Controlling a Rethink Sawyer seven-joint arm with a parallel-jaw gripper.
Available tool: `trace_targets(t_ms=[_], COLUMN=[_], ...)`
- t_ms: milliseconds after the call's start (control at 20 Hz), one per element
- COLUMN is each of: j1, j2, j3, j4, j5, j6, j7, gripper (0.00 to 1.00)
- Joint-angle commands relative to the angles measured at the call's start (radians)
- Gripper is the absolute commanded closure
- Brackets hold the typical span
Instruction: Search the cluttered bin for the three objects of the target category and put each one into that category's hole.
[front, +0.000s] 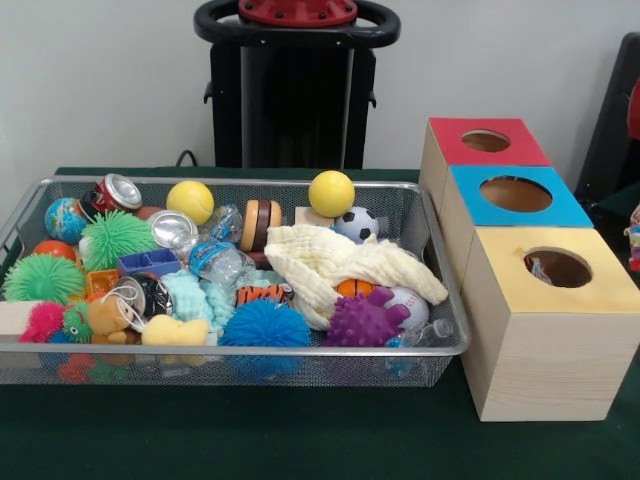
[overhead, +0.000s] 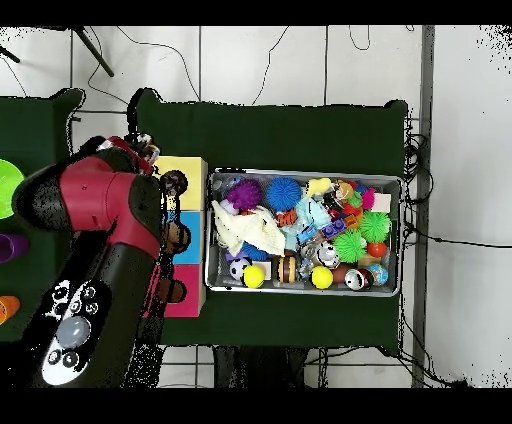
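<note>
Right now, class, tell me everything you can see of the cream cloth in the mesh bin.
The cream cloth looks like soft, crinkled fabric, pale yellow-white. It lies crumpled in loose folds in the wire mesh bin, toward the end nearest the boxes. It drapes over an orange-striped ball and rests against the purple spiky ball and the white baseball. The soccer ball sits just behind it.

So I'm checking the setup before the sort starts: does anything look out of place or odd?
Mostly normal clutter. A cream cloth lies crumpled over some balls in the wire bin, hiding part of them. Three cans lie among the toys. Something small shows inside the yellow box's hole; I can't tell what.
</note>
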Motion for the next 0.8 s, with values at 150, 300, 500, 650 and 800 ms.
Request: trace_targets(t_ms=[150,300,500,650,800], j1=[-0.053,-0.066,-0.081,-0.092,-0.104], j2=[-0.031,-0.042,-0.059,-0.068,-0.077], j3=[0.189,0.206,0.232,0.251,0.269], j4=[0.127,0.130,0.142,0.142,0.142], j5=[-0.119,-0.144,-0.175,-0.198,-0.224], j6=[-0.032,-0.034,-0.041,-0.038,-0.039], j7=[-0.079,-0.086,-0.093,-0.099,-0.105], gripper=[1.00,1.00,1.00,1.00,1.00])
